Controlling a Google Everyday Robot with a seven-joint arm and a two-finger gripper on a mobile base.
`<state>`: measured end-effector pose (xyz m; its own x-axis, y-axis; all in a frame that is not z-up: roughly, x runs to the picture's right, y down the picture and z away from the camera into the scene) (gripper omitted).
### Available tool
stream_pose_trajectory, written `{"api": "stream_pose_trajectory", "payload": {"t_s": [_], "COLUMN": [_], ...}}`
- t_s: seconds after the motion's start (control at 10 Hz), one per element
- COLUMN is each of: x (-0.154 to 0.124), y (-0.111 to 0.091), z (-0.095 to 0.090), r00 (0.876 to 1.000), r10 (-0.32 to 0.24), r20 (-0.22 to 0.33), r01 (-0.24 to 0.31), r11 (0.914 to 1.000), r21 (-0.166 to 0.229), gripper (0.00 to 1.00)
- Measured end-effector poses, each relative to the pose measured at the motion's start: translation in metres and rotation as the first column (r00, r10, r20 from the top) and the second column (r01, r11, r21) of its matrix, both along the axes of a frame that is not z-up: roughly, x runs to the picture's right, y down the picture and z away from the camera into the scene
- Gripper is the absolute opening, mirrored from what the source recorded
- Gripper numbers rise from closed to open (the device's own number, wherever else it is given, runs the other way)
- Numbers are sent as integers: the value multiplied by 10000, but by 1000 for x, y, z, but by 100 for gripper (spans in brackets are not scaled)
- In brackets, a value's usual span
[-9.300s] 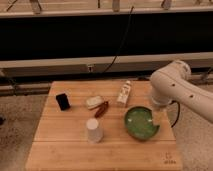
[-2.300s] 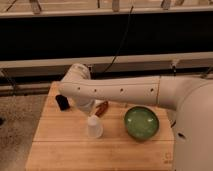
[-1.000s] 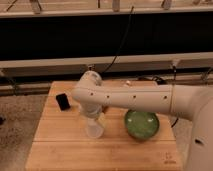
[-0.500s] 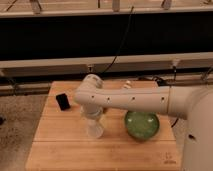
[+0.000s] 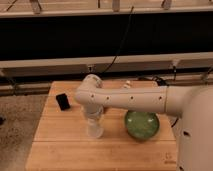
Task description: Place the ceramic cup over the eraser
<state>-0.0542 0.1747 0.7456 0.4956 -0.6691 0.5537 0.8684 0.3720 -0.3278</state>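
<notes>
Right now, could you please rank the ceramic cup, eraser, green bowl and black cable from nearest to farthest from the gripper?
1. The ceramic cup, directly under the gripper, centre of the table.
2. The eraser, back left, and the green bowl, right: too close to call.
3. The black cable, behind the table, farthest.

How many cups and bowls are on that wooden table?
2. The ceramic cup stands mid-table directly under the gripper; the green bowl sits to its right in the picture. The arm may hide others.

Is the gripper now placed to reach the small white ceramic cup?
Probably yes: the gripper hangs right over the small white ceramic cup, with nothing between them; the black rectangular eraser stands apart.
</notes>
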Motion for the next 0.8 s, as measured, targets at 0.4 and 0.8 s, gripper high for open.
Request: {"api": "stream_pose_trajectory", "payload": {"t_s": [0.4, 0.8], "x": [-6, -27], "y": [1, -33], "z": [-5, -28], "r00": [9999, 9993], "r10": [-37, -123], "r20": [148, 347], "r01": [42, 133], "r11": [9996, 9996], "r21": [-296, -262], "gripper": [4, 0]}}
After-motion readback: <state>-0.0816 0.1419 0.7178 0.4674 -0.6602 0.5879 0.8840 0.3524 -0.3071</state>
